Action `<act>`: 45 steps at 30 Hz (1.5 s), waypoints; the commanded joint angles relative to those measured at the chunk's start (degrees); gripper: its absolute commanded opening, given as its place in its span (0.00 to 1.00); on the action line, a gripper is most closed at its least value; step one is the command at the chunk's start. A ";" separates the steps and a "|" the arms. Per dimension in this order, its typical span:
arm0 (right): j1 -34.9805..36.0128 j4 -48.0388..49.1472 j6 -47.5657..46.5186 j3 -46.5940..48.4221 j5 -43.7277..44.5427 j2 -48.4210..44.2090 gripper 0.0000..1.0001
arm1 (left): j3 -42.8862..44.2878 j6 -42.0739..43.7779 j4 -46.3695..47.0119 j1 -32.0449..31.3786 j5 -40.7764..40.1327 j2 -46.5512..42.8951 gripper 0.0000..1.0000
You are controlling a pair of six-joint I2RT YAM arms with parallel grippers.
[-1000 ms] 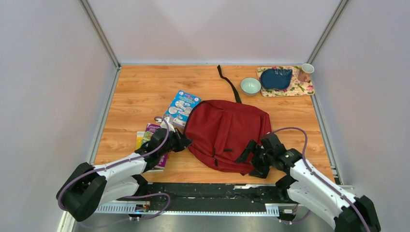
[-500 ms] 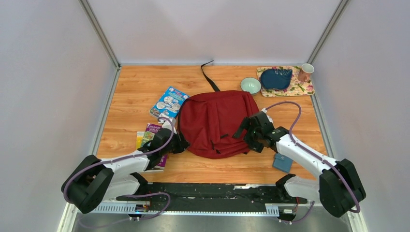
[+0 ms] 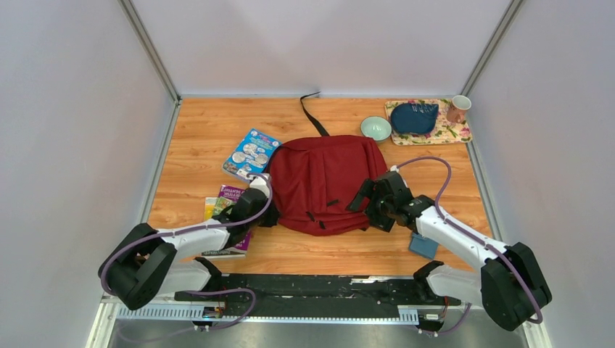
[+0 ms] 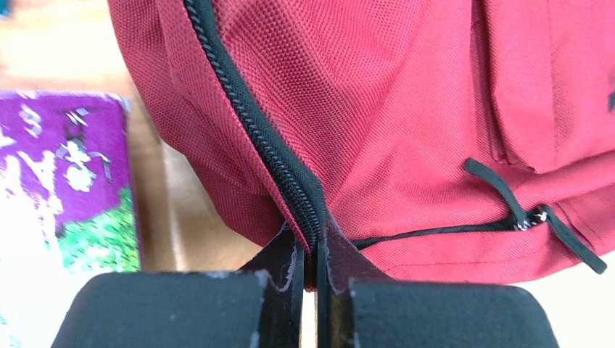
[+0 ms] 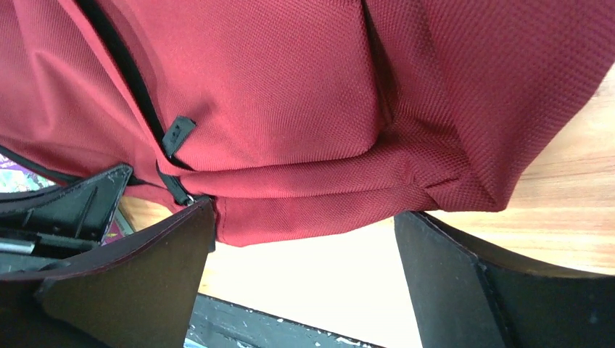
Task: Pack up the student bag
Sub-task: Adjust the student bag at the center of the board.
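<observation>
The student bag (image 3: 323, 181), a dark red backpack with black zippers, lies flat in the middle of the table, with its black strap (image 3: 312, 116) trailing to the far edge. My left gripper (image 3: 267, 212) is at its left near corner. In the left wrist view the left gripper (image 4: 313, 243) is shut on the bag's (image 4: 406, 109) edge, right at the black zipper (image 4: 246, 116). My right gripper (image 3: 368, 210) is at the bag's right near edge. In the right wrist view it (image 5: 303, 217) is open, its jaws wide apart beside the bag's (image 5: 290, 94) lower hem, holding nothing.
A blue book (image 3: 250, 154) and a purple book (image 3: 230, 199) on a small stack lie left of the bag. A small blue wallet (image 3: 423, 245) lies near the right arm. At the back right are a bowl (image 3: 376, 128) and a floral tray (image 3: 435, 134) with a blue pouch (image 3: 413, 116) and a mug (image 3: 457, 109).
The bag has been dragged away from the near edge and turned, and my right gripper moved with it. The blue wallet my right arm covered now shows. Over the last half second little has moved.
</observation>
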 commanded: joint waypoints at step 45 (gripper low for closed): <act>0.79 5.12 15.68 -11.67 -7.52 -17.84 1.00 | -6.03 -23.59 3.00 1.55 14.13 -7.33 0.00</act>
